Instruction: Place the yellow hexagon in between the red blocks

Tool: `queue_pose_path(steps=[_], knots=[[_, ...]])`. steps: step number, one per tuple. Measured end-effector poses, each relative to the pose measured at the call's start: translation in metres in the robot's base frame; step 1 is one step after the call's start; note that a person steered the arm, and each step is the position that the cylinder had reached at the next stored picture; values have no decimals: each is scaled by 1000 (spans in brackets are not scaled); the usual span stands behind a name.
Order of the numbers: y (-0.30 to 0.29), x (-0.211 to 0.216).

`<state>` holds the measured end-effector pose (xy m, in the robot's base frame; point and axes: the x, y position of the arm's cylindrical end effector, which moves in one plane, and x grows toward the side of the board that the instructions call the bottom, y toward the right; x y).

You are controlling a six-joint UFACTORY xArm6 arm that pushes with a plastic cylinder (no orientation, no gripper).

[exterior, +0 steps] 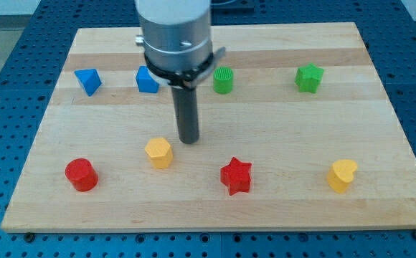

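The yellow hexagon [159, 152] lies on the wooden board [215, 208], left of centre in the lower half. The red cylinder [81, 174] stands to its lower left. The red star [236, 175] lies to its lower right. The hexagon sits between the two red blocks but a little higher in the view than the line joining them. My tip [188, 140] is just to the upper right of the hexagon, close to it; I cannot tell if they touch.
Two blue blocks [87, 81] [147, 80] lie at the upper left, the second partly hidden by the arm. A green cylinder [223, 79] and a green star [309, 77] lie at the upper right. A yellow heart [342, 175] lies at the lower right.
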<state>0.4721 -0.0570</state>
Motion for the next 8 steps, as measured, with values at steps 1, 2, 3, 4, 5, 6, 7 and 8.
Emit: queue_pose_path(steps=[1, 2, 3, 4, 5, 6, 7, 8], knots=[[-19, -14], [-26, -14], [-26, -9], [-26, -3], [-31, -2], [-41, -2], [-50, 6], [-50, 24]])
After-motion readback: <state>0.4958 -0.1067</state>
